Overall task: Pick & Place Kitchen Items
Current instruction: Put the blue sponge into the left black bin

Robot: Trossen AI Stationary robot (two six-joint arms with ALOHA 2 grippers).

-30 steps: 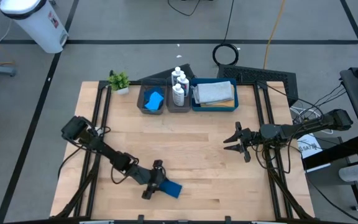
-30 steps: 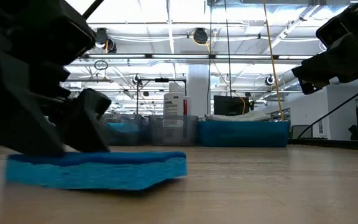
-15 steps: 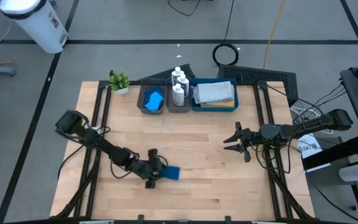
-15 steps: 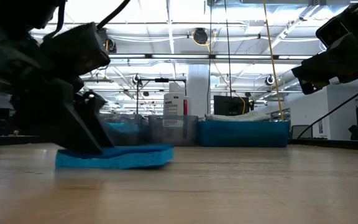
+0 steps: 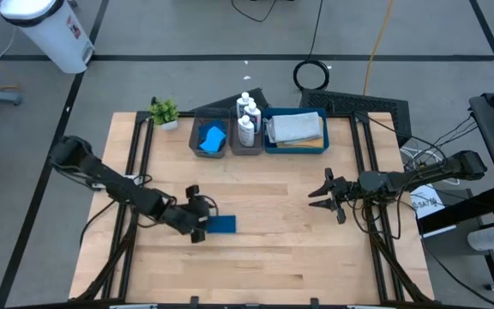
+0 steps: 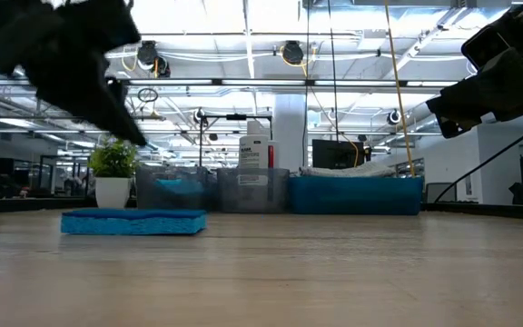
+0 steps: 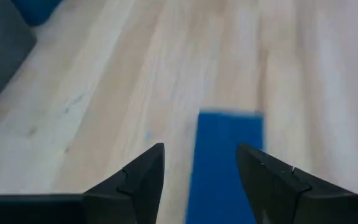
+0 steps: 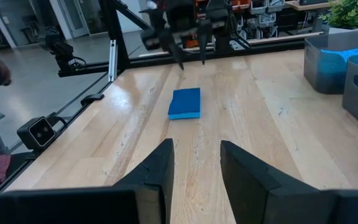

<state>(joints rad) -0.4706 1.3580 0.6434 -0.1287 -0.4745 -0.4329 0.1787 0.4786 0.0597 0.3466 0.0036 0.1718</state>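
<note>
The blue sponge [image 5: 221,224] lies flat on the bare wood of the table [image 5: 273,257], in the left half, well apart from the trays along the far edge. The left gripper [image 5: 198,215] is just beside the sponge, on its left-arm side, raised clear of it; the low view shows the sponge [image 6: 133,222] resting alone on the surface with the gripper above and apart. In the left wrist view the sponge [image 7: 225,163] lies directly ahead between the two fingers [image 7: 143,180], its long axis running in line with the gripper's reach. The jaws stand part open, holding nothing. The left arm is by far the nearer. The right gripper [image 5: 322,195] waits over the right half of the table, jaws narrowly apart and empty; its wrist view shows the sponge [image 8: 186,103] well ahead.

Compared with one second ago, the left gripper has come off the sponge and drawn back toward its base, and the sponge sits farther toward the trays, squared to the table edge rather than skewed. The right arm has not moved.

Judgement: the sponge appears released on the table, and a regrasp would need only a short forward and downward approach.
</note>
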